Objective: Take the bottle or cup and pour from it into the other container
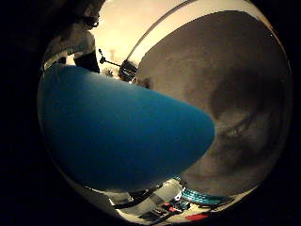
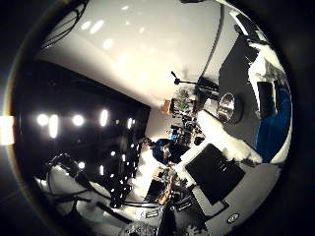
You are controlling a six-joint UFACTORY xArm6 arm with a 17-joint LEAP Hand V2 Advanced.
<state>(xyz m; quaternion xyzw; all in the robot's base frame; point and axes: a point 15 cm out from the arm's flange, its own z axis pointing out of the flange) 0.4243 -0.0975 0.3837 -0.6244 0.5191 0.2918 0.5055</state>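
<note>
Dark grey tabletop behind blue cup; no legible writing.

Blue cup smooth matt plastic; steel bowl shiny metal; grey table matt, mottled.

A cup lay close against the palm and filled much of the little-finger-side view, with the tabletop behind it. In the thumb-side view part of the hand reached in beside the cup's edge, over the same tabletop. A bowl stood on the tabletop, apart from the cup, probably near the tabletop's edge, though that was hard to judge. Beyond the tabletop the room held clutter too small to tell apart.
</note>
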